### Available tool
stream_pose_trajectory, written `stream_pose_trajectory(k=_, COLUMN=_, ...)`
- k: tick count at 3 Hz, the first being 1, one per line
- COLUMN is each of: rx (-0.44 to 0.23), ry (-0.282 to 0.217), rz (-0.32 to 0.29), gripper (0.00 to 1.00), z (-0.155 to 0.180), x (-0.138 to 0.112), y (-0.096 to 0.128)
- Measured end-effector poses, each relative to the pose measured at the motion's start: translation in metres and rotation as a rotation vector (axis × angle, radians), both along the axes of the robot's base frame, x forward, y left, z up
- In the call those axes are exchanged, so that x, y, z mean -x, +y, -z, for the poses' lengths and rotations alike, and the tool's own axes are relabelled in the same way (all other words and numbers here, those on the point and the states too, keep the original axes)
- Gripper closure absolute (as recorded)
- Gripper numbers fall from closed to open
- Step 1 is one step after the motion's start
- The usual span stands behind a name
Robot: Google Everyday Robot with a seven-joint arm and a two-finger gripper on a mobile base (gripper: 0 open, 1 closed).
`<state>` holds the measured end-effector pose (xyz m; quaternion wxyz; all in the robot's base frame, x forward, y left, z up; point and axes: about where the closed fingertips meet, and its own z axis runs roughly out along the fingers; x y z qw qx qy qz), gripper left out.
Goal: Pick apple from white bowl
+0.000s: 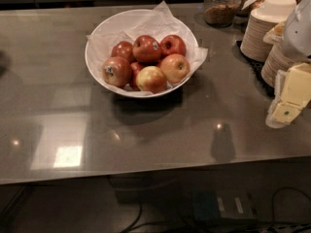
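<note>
The white bowl [104, 35], lined with crinkled white paper, stands on the counter at the back centre and holds several apples. The deep-red apple [147, 48] with a small pale sticker sits on top of the pile, in the middle. Two paler yellow-and-red apples [151, 79] lie at the bowl's front right, and a dull red apple with a dark-spotted sticker [115, 71] lies at its front left. My gripper [287, 103] hangs at the right edge of the view, above the counter, well to the right of the bowl and apart from it.
Stacks of tan paper plates [265, 30] stand at the back right, just behind the gripper. A glass jar [221, 6] stands behind the bowl to its right. The grey counter [146, 140] has its front edge close to the camera.
</note>
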<state>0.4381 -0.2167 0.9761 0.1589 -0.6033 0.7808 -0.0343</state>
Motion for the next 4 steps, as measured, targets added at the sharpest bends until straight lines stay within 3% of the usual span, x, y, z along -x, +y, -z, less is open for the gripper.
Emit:
stream_pose_trajectory(k=1, rx=-0.002, ry=-0.009, rz=-0.009, gripper=0.00, z=-0.001, x=-0.005, y=0.004)
stream_pose_trajectory(k=3, rx=-0.076, ry=-0.087, rz=-0.161, gripper=0.00, z=-0.029, x=-0.054, y=0.061)
stream_pose_trajectory(k=4, rx=-0.076, ry=-0.087, rz=-0.161, gripper=0.00, z=-0.029, x=-0.054, y=0.061)
